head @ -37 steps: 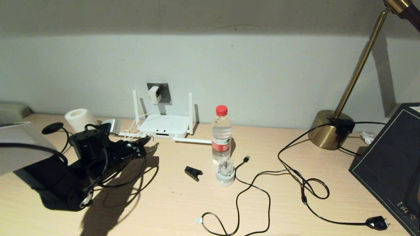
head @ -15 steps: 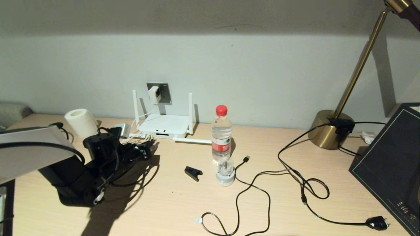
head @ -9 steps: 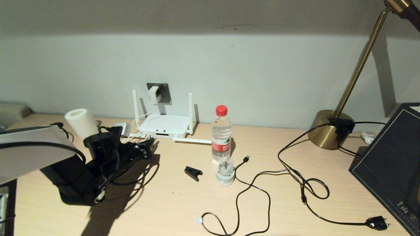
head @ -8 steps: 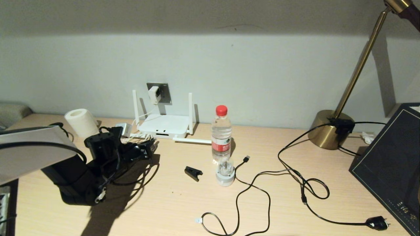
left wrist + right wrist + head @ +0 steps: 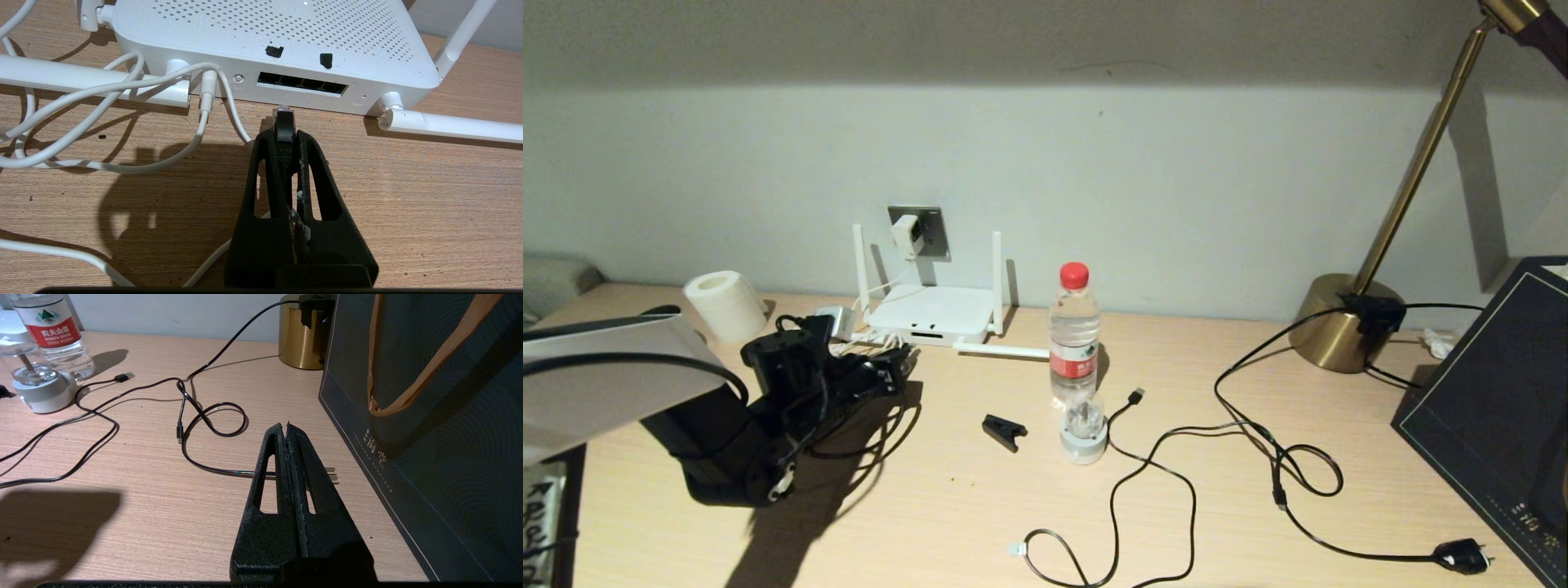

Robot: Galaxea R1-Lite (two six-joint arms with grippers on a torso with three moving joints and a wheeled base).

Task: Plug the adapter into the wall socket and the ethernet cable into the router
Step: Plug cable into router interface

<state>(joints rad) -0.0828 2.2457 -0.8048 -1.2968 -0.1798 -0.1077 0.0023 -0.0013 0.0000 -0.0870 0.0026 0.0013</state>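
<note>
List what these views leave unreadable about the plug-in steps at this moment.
- Adapter on the wall socket: head view only, too small to tell if fully seated.
- Ethernet cable connector: left gripper fingers cover its body; clip side unseen.
- Router ports: dark inside in the left wrist view.
- Right gripper: absent from the head view.

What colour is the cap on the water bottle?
Red. The cap on the water bottle shows best in the head view.
</note>
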